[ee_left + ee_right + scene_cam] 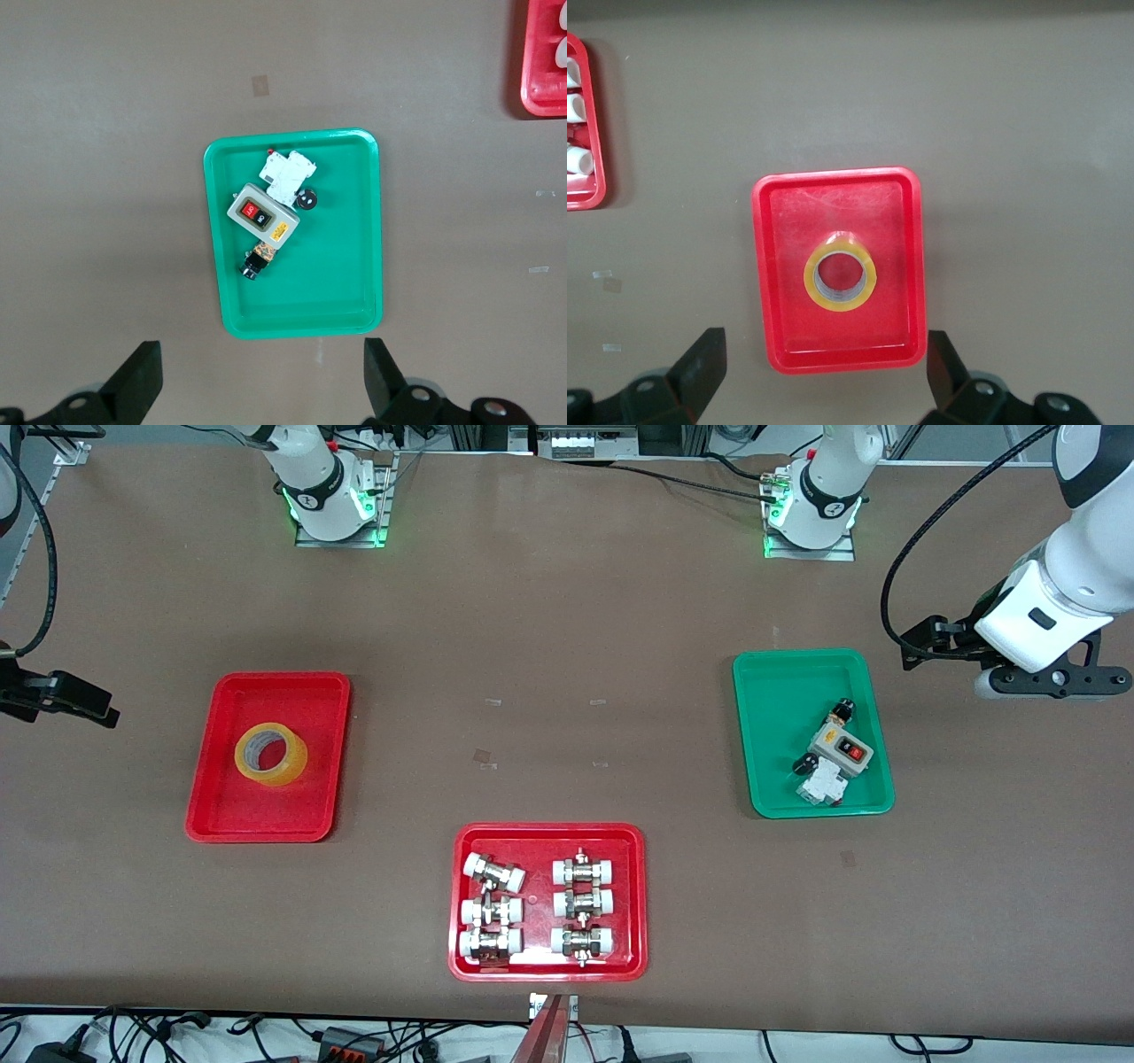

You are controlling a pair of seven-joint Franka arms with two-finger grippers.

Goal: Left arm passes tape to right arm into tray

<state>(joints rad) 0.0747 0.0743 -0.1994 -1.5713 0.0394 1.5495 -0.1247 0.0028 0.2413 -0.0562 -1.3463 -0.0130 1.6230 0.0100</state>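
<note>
The yellow tape (pixel 270 754) lies flat in the plain red tray (pixel 221 815) toward the right arm's end of the table. The right wrist view looks straight down on the tape (pixel 840 280) and the tray (pixel 778 266). My right gripper (pixel 62 695) is up in the air over the table edge beside that tray, and in its wrist view the right gripper (pixel 826 356) is open and empty. My left gripper (pixel 1054 684) hangs over bare table beside the green tray. In its wrist view the left gripper (pixel 261 372) is open and empty.
A green tray (pixel 780 682) toward the left arm's end holds a grey switch box (pixel 842 748) and small parts; it also shows in the left wrist view (pixel 354 266). A red tray of white-capped fittings (pixel 549 834) sits nearest the front camera.
</note>
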